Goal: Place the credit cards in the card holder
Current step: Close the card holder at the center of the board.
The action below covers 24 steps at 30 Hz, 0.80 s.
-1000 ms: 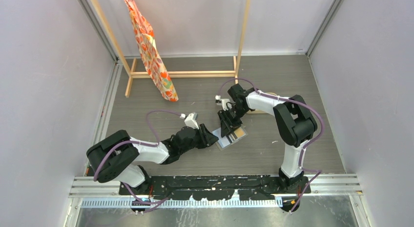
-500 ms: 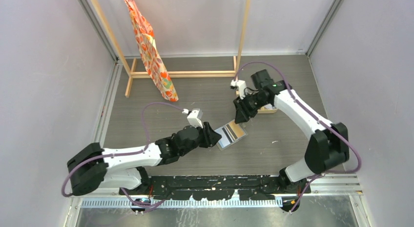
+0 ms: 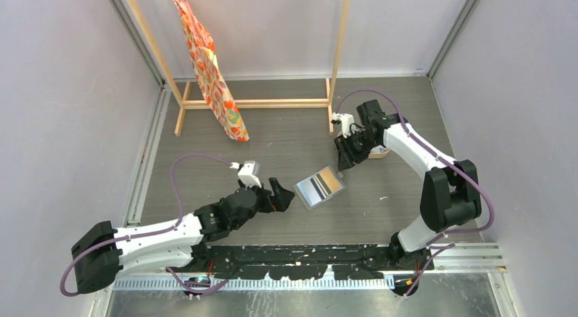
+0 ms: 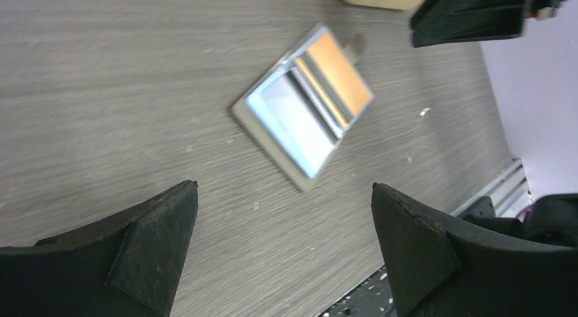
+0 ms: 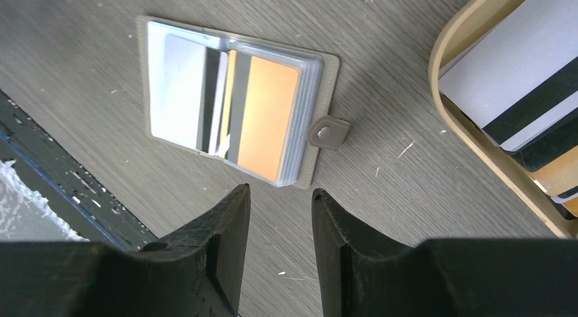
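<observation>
The left arm [image 3: 228,209] had just let go. A moment before, its jaws pinched the near-left edge of the flat grey wallet-like card holder [image 3: 319,187]; now they stood as wide as they go, with nothing between them, drawn back to the left and just clear of the case.

The holder lay open and unattended on the grey wood-grain desk [image 3: 204,160], roughly midway between the two arms. Its pale silvery-blue sleeves faced up, and its small stud tab [image 5: 328,131] stuck out on the side toward the tray. A thin orange card with a dark stripe [image 5: 266,116] sat in one sleeve, so that card looked delivered.

The right arm [image 3: 409,143] had been over the holder a second earlier and had since swung away. Its jaws hung part-way apart, holding nothing visible, between the holder and the oval beige tray [image 5: 442,71].

Several more striped cards [image 5: 525,71] — pale ones, dark ones and gold ones — lay stacked in that tray, so the task was likely only partly done. With the steadying grip gone, the holder could slide at the next insertion.
</observation>
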Available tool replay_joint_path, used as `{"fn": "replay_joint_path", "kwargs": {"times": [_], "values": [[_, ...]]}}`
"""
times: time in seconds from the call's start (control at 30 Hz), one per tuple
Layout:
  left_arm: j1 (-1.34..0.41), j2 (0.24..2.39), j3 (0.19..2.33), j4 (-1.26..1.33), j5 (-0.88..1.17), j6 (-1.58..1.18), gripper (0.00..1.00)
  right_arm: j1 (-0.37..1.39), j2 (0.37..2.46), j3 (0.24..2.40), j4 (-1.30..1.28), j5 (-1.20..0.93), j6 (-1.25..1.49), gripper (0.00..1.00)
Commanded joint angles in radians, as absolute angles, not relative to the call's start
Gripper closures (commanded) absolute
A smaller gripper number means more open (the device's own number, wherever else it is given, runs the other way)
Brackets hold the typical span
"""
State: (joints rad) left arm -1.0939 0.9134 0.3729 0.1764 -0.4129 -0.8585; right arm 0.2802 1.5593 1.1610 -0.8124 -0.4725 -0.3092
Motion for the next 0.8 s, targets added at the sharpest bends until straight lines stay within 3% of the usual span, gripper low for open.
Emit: {"fn": "replay_joint_path", "kwargs": {"times": [0.0,0.2,0.37,0.47,0.77], "values": [[-1.066,0.874,0.312,0.243,-0.395,-1.017,0.00,0.284,1.597,1.159,-0.765,-0.425,-0.290,0.56],[-1.063,1.005,0.367,0.237,-0.364,-1.132,0.11,0.283,1.611,1.164,-0.762,-0.448,-0.292,0.56],[-1.041,1.174,0.411,0.330,-0.333,-1.260,0.28,0.283,1.610,1.160,-0.763,-0.457,-0.304,0.55],[-1.028,1.263,0.439,0.374,-0.297,-1.285,0.33,0.283,1.618,1.164,-0.762,-0.454,-0.301,0.56],[-1.024,1.370,0.484,0.327,-0.280,-1.355,0.34,0.284,1.650,1.159,-0.761,-0.481,-0.286,0.57]]}}
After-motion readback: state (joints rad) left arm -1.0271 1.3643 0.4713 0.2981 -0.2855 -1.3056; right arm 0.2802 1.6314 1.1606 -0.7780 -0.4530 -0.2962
